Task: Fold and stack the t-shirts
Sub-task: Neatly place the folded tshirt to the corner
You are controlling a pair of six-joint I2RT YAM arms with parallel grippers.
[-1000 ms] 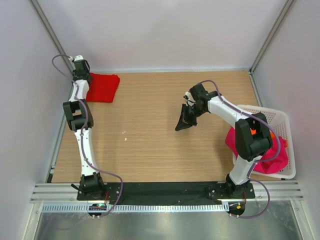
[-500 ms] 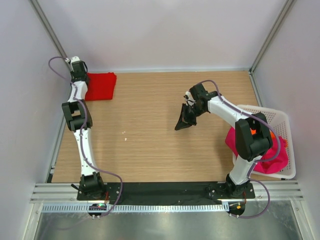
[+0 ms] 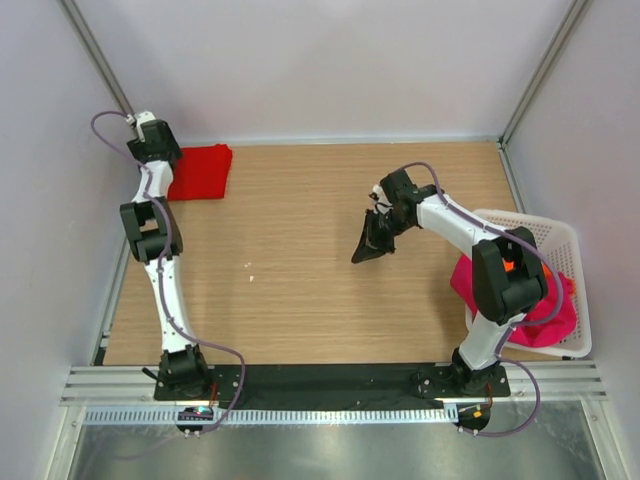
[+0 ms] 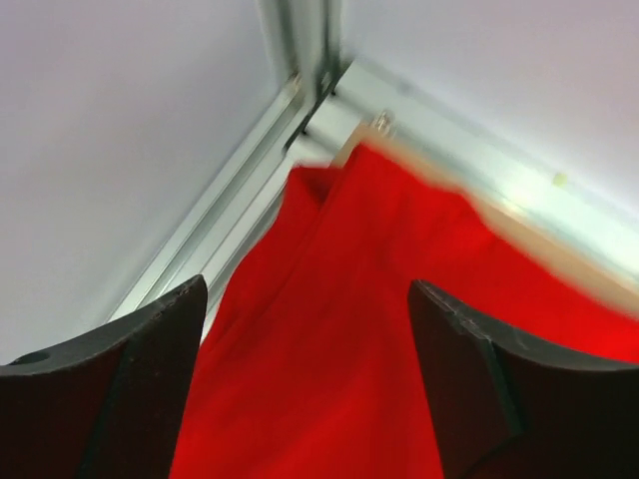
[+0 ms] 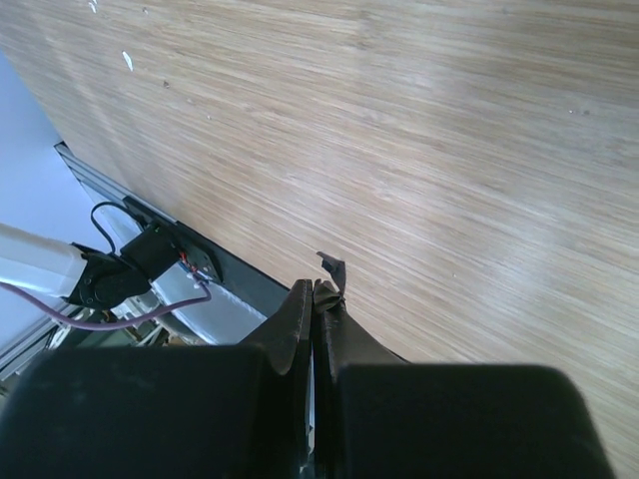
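A bright red t-shirt [image 3: 203, 172] lies folded at the back left corner of the table. My left gripper [image 3: 156, 148] hangs over its left edge, open, and in the left wrist view the red t-shirt [image 4: 339, 329] fills the gap between the two fingers of the left gripper [image 4: 305, 299] without being pinched. A magenta-pink t-shirt [image 3: 522, 300] sits bunched in the white basket at the right. My right gripper [image 3: 357, 256] hovers above the middle of the table, and the right wrist view shows this gripper [image 5: 315, 291] shut with only a small dark scrap at its tip.
The white lattice basket [image 3: 560, 228] stands at the table's right edge beside the right arm. Metal frame rails [image 4: 300, 90] meet in the corner just behind the red shirt. Grey walls enclose the table on three sides.
My left gripper has opened and let go of the red t-shirt, after sliding it slightly toward the back left corner. The right arm has hardly moved.
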